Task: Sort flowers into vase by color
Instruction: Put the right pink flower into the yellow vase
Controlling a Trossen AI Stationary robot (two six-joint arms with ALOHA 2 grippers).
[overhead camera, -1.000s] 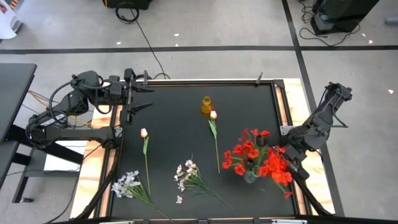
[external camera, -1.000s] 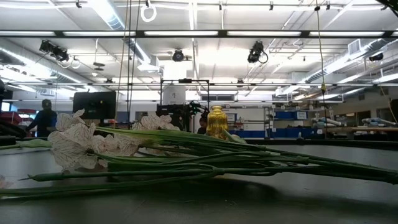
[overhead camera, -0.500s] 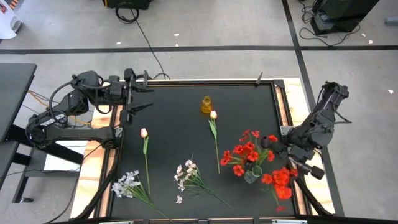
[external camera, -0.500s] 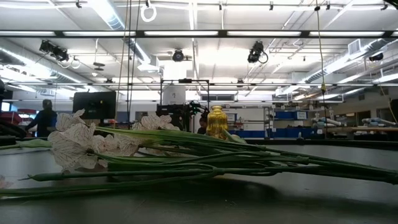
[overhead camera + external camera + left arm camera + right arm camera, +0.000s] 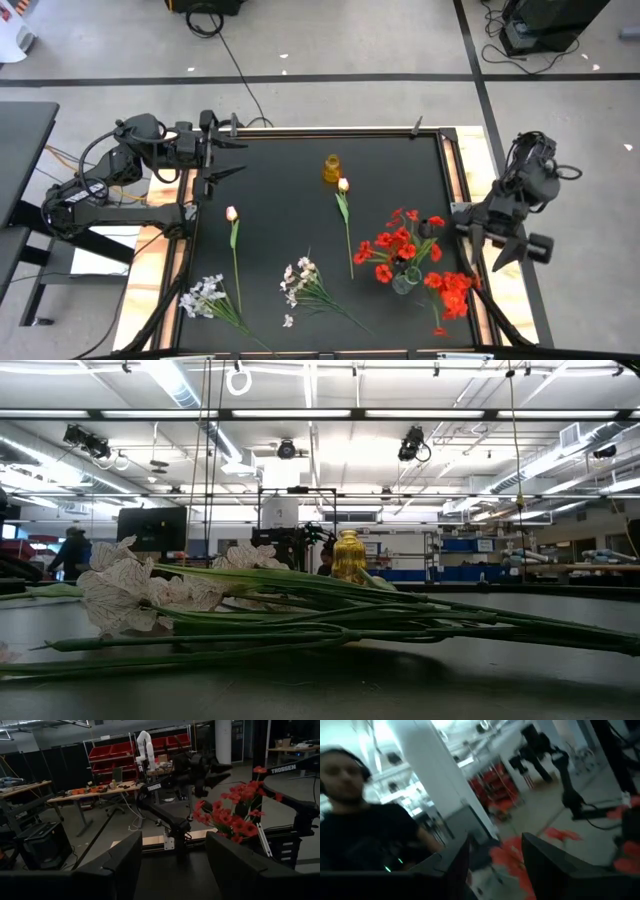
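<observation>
The left gripper [image 5: 228, 158] is hanging over the table's [image 5: 290, 160] far left corner with its jaws spread and nothing between them; nearer the front on that side, a white spray [image 5: 205, 297] is lying on the dark top; a pink tulip [image 5: 232, 214] is lying just beyond it, bud pointing toward the far edge; a second white spray [image 5: 302, 279] is resting near the middle front, and in the low view its pale blossoms [image 5: 125, 592] and long stems are filling the foreground; a small yellow vase [image 5: 331, 168] is standing upright toward the far side, with a second tulip [image 5: 343, 186] lying just in front of it; further right, a red bunch [image 5: 398, 245] is standing in a clear glass vase [image 5: 403, 284]; more red blooms are leaning out of it toward the table's right edge, apart from any gripper; the right gripper [image 5: 513, 250] is hovering beyond that edge, off the table, its jaws spread and gripping nothing; in the right wrist view a person in a dark shirt [image 5: 367, 835] is showing close behind its fingers [image 5: 451, 865].
</observation>
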